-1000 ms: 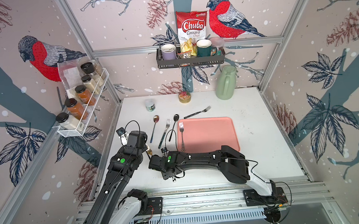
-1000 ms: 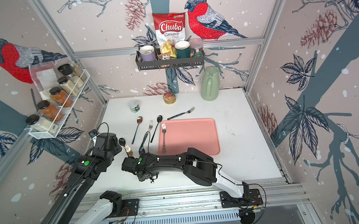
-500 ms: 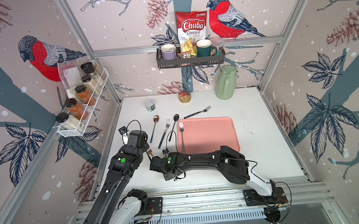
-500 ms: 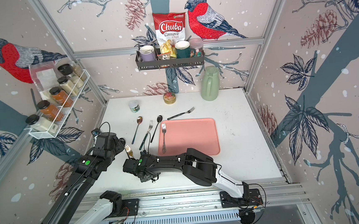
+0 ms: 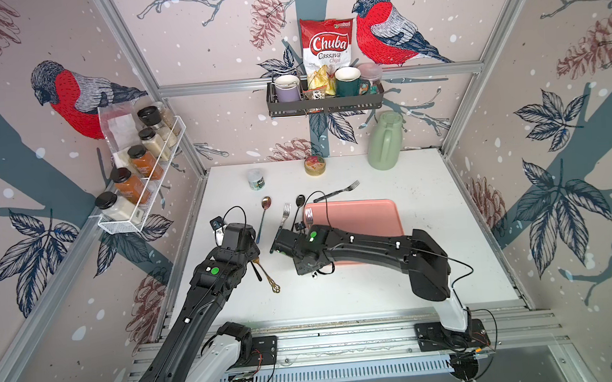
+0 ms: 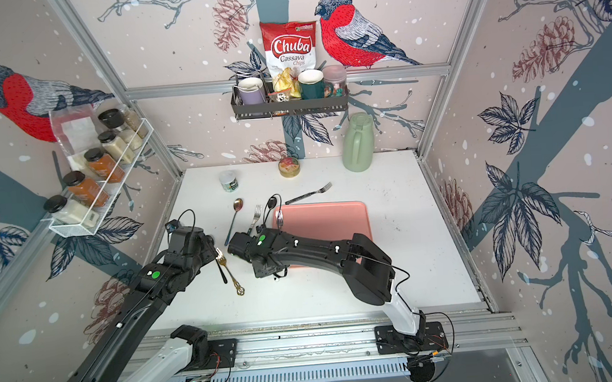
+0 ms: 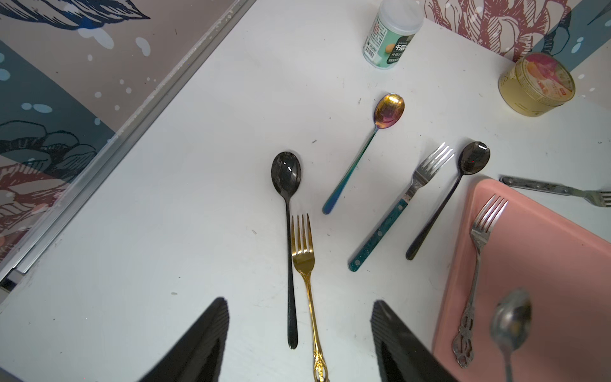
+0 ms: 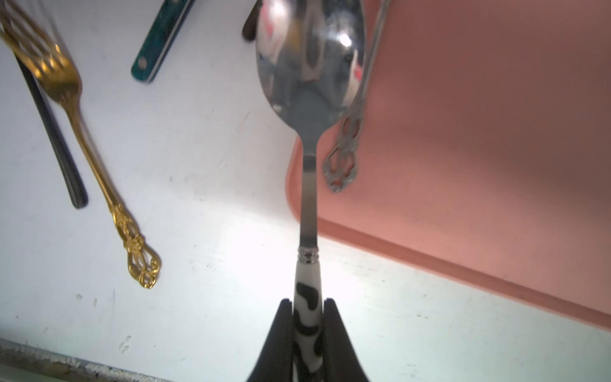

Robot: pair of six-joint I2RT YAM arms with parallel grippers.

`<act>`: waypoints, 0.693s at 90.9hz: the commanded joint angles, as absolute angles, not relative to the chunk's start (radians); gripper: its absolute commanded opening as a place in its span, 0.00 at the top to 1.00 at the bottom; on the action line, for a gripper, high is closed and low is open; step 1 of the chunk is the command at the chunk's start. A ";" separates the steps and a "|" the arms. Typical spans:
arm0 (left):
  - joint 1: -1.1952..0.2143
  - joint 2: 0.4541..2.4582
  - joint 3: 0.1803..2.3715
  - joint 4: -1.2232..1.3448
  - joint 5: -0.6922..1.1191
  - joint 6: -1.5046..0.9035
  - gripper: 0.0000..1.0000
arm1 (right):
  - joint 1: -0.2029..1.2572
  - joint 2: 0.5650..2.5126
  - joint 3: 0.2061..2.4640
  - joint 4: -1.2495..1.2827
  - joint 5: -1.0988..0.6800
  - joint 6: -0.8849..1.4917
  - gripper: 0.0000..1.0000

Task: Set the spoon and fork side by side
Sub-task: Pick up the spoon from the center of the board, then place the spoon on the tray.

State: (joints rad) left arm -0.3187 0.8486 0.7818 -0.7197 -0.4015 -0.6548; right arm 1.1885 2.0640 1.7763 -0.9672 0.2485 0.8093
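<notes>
My right gripper (image 8: pixel 308 302) is shut on the black-and-white patterned handle of a silver spoon (image 8: pixel 310 66). The spoon is held off the table, its bowl over the left rim of the pink tray (image 8: pixel 479 132). An ornate silver fork (image 8: pixel 344 158) lies on the tray just beside that bowl. In the left wrist view the held spoon (image 7: pixel 510 317) shows blurred beside this fork (image 7: pixel 479 238). My left gripper (image 7: pixel 297 302) is open and empty above a gold fork (image 7: pixel 302 258) and a black spoon (image 7: pixel 286 172), which lie side by side.
Left of the tray (image 5: pixel 357 214) lie a rainbow spoon (image 7: pixel 390 107), a teal-handled fork (image 7: pixel 410 201) and another black spoon (image 7: pixel 474 158). Behind it lies a fork (image 7: pixel 555 190). A small jar (image 7: pixel 390 36), a tin (image 7: pixel 537 86) and a green jug (image 5: pixel 385 140) stand at the back.
My right gripper has shut on the spoon's handle and carried it away from the front edge toward the tray's left side. The left jaws have opened a little wider.
</notes>
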 commanded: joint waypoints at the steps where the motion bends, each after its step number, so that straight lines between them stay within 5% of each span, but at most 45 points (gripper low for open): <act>1: -0.341 0.864 0.776 -0.675 -0.393 -0.654 0.31 | 1.116 2.025 1.762 -0.998 0.302 0.765 0.88; 24: -0.368 0.887 0.775 -0.659 -0.413 -0.663 0.31 | 0.946 2.053 1.736 -0.946 0.326 0.808 0.87; 63: -0.369 0.905 0.769 -0.645 -0.409 -0.653 0.30 | 0.955 2.239 1.868 -0.909 0.273 0.881 0.88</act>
State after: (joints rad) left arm -0.3653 0.9024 0.7742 -0.6647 -0.3965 -0.6552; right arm 0.9401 2.2143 1.8549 -0.9146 0.2939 0.8440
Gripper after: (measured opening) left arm 0.694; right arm 0.141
